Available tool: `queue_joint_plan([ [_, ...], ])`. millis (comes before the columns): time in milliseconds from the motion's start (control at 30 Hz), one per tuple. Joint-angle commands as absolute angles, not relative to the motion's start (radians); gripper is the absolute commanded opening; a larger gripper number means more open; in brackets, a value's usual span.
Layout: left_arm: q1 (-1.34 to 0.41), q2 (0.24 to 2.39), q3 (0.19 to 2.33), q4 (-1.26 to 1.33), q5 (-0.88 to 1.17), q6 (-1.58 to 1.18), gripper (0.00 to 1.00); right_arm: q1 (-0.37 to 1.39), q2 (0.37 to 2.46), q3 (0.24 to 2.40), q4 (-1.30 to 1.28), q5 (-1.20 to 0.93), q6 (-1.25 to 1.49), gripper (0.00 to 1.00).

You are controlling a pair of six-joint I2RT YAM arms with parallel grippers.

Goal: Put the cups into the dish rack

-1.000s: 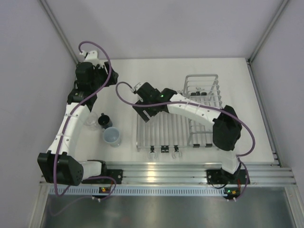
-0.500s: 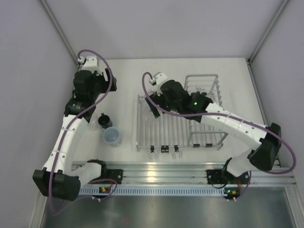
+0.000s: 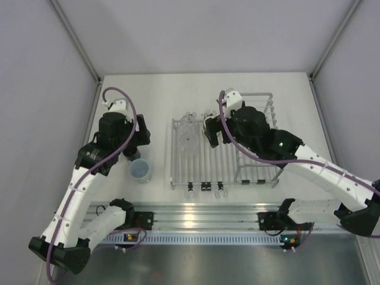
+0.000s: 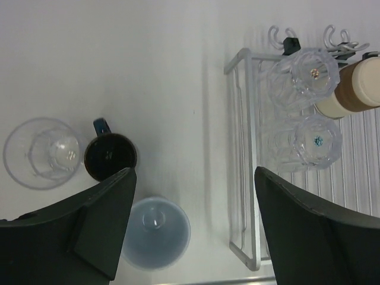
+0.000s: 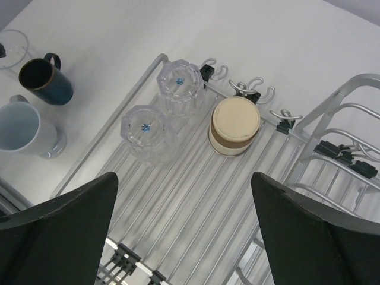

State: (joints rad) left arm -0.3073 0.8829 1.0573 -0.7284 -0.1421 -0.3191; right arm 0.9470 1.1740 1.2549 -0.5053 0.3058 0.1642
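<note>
Three cups are not yet loaded. They stand upright, mouths up, in a tight cluster on the counter [image 4: 178,71], to the left of the dish rack [image 5: 196,196].

- The pale blue cup [image 4: 155,233] sits nearest the rack.
- The dark blue mug [image 4: 110,156] is just beside the pale blue cup, with its handle turned away from it.
- The clear glass [image 4: 40,153] is on the mug's far side, farthest from the rack.
- All three look empty.

The left gripper [image 4: 195,190] hangs directly above this cluster, tilted well over, jaws spread wide and holding nothing. In the left wrist view the pale blue cup lies inside the span of the jaws, hard against the left finger. The mug lies at that finger's tip and the clear glass lies outside the span. The cups' long axes run vertically, at a steep angle to the gripper's approach. My judgement is that a straight descent with a small sideways shift would bracket the pale blue cup.

The rack's flat section holds three items, all mouth down and close together at its far end: the first inverted glass [image 5: 180,81], the second inverted glass [image 5: 145,126] and the tan-and-brown cup [image 5: 234,126].

The right gripper [image 5: 184,190] hovers above the flat section, jaws apart and holding nothing, well apart from the counter cluster. The left arm is clearly the nearer one.
</note>
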Motion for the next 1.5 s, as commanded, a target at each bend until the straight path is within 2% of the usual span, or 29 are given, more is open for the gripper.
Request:
queue_joint_plan([
  [0,-0.325,0.847,1.069,-0.903,-0.215,-0.475,0.85,0.936,1.132,1.230,-0.459,0.311,0.198,0.94],
  [233,-0.408,0.834,0.899,-0.942,-0.244,-0.655,0.83,0.936,1.094,1.203,-0.439,0.281,0.218,0.94],
  [433,-0.645,0.911,0.851,-0.946,-0.388,-0.831,0.84,0.936,1.066,1.178,-0.417,0.273,0.219,0.94],
  [533,-0.693,0.940,0.865,-0.948,-0.425,-0.862,0.85,0.937,1.040,1.157,-0.408,0.270,0.219,0.94],
  [700,-0.696,0.937,0.876,-0.948,-0.503,-0.874,0.86,0.937,1.005,1.114,-0.403,0.288,0.212,0.94],
  [1167,-0.695,1.068,0.825,-0.943,-0.546,-0.917,0.89,0.936,0.943,1.066,-0.391,0.288,0.218,0.95],
  [1233,-0.695,1.071,0.819,-0.943,-0.552,-0.922,0.86,0.934,0.936,1.058,-0.388,0.288,0.218,0.95],
  [1367,-0.693,1.118,0.812,-0.928,-0.554,-0.914,0.60,0.936,0.931,1.048,-0.383,0.291,0.221,0.95],
  [1467,-0.690,1.152,0.805,-0.916,-0.542,-0.907,0.56,0.934,0.923,1.045,-0.385,0.291,0.221,0.95],
])
